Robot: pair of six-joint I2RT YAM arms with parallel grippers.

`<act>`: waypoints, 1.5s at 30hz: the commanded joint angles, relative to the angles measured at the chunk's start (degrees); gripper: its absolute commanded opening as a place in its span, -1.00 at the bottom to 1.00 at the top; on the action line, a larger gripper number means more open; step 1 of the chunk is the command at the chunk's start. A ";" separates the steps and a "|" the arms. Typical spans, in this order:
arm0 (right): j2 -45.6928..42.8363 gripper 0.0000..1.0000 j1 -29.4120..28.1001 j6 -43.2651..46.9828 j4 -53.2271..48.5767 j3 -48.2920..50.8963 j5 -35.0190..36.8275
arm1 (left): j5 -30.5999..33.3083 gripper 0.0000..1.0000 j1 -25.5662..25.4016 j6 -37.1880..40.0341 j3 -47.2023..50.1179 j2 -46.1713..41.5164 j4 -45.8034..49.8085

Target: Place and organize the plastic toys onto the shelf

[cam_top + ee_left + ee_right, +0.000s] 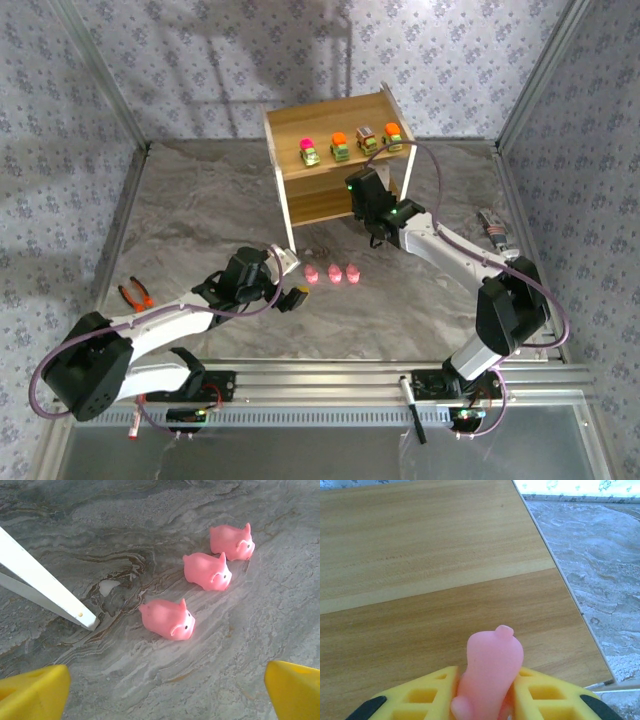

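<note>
Top external view: at the far left of the grey marbled desk (200, 200) lie orange-handled pliers (135, 293). Next along, the left fingers (290, 278) hang low over the desk, released. In the left wrist view their yellow fingertips (32, 692) stand wide apart with nothing between them. Just beyond them 3 pink rounded plastic pigs (333, 273) sit in a row on the desk, near one another but apart, close to the shelf's white front leg (45, 587).

The small 2-tier light-wood shelf (330, 122) stands further back. 4 little green-yellow plastic cars (340, 148) line its upper tier, their tops pink, orange, brownish and orange from left to right.

The right fingers (358, 188) reach in at the front of the lower tier. In the right wrist view they are clenched on a 4th pink pig (492, 655), over the wood near the shelf's right edge. Whether the pig touches the wood I cannot tell.
</note>
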State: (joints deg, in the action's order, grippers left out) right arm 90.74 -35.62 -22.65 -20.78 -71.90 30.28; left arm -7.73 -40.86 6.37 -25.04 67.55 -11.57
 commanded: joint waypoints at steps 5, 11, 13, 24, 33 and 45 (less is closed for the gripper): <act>-2.03 -0.41 0.81 -0.54 0.75 3.05 -0.10 | -1.33 0.99 0.26 -0.04 -1.10 -0.58 0.40; -2.03 -0.42 1.40 -0.64 2.17 3.08 -0.77 | -1.41 0.99 0.31 -0.04 -1.15 -0.21 0.32; -1.72 -0.42 1.69 -0.81 2.32 3.08 -0.73 | -1.42 0.99 0.30 0.05 -1.15 -0.21 0.46; -1.53 -0.42 1.95 -1.65 4.79 4.20 -0.49 | -1.41 0.99 0.31 0.15 -1.15 -0.02 0.42; -1.10 -0.41 1.95 -1.87 6.52 4.09 -0.96 | -1.41 0.99 0.27 0.19 -1.07 0.16 0.33; 0.76 -0.41 2.37 -1.27 5.74 1.18 -1.77 | -1.46 0.99 0.33 0.28 -1.15 0.35 0.39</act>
State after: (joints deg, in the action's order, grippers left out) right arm 90.28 -33.89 -23.33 -14.76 -68.71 29.10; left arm -8.01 -40.86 6.39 -25.04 67.61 -11.53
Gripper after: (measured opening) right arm 0.297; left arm 0.994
